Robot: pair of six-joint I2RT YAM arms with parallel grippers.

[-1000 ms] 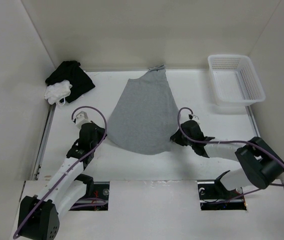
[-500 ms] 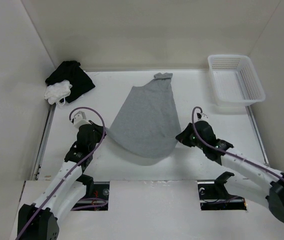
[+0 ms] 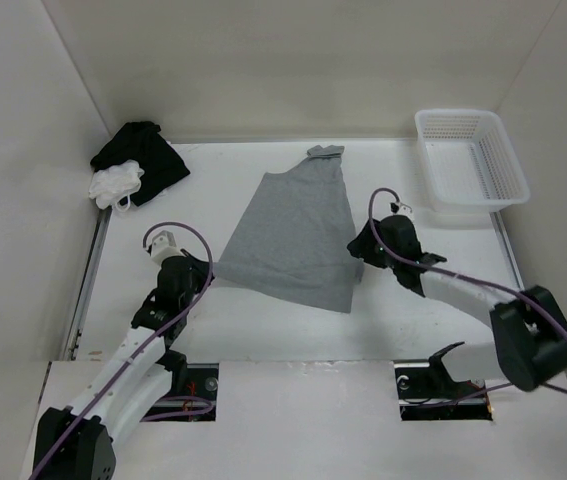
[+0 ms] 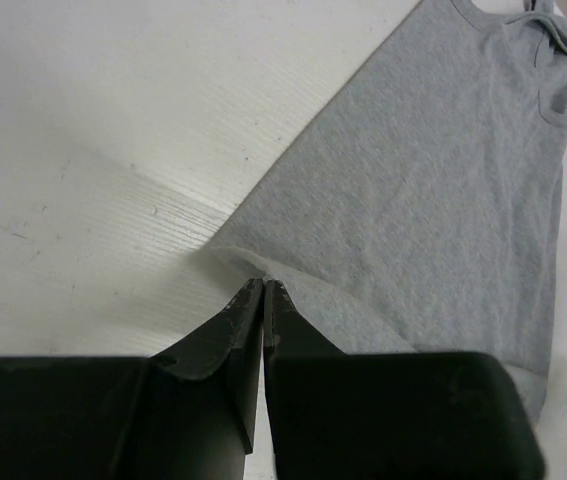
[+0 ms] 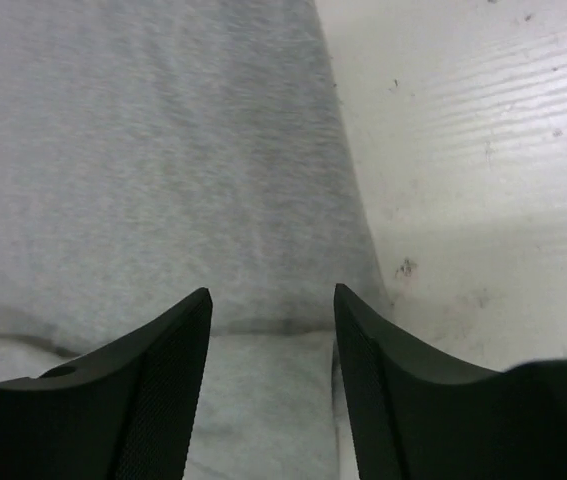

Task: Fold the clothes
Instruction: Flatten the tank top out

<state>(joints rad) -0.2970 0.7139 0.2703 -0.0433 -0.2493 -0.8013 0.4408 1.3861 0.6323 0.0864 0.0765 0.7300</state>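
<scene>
1. The grey top (image 3: 298, 235) lies spread flat in the middle of the table (image 3: 203, 190). Its narrow neck end points to the far wall and its wide hem is towards the two arms.
2. From above, the top looks roughly triangular. It is widest along the near edge, which slants from the left arm's tip down to a corner on the right.
3. The left gripper (image 3: 206, 272) sits at the top's near left corner. In the left wrist view its fingertips (image 4: 248, 300) are pressed together, pinching the very edge of the grey fabric (image 4: 443, 180). The fabric rises in a small ridge to meet them.
4. The right gripper (image 3: 358, 245) sits at the top's right edge, about halfway along it. In the right wrist view its fingers (image 5: 178, 330) are spread wide with nothing gripped between them. The grey cloth (image 5: 163, 150) lies flat beneath, and bare table shows to the right.
5. The white basket (image 3: 473, 213) stands at the far right corner of the table, well apart from the top and from both grippers. Its latticed floor and walls show all the way across.
6. A black cloth bundle (image 3: 148, 150) is heaped at the far left corner. A small white cloth (image 3: 115, 185) rests against its near side, touching it. Both are well clear of the top and outside the basket.
</scene>
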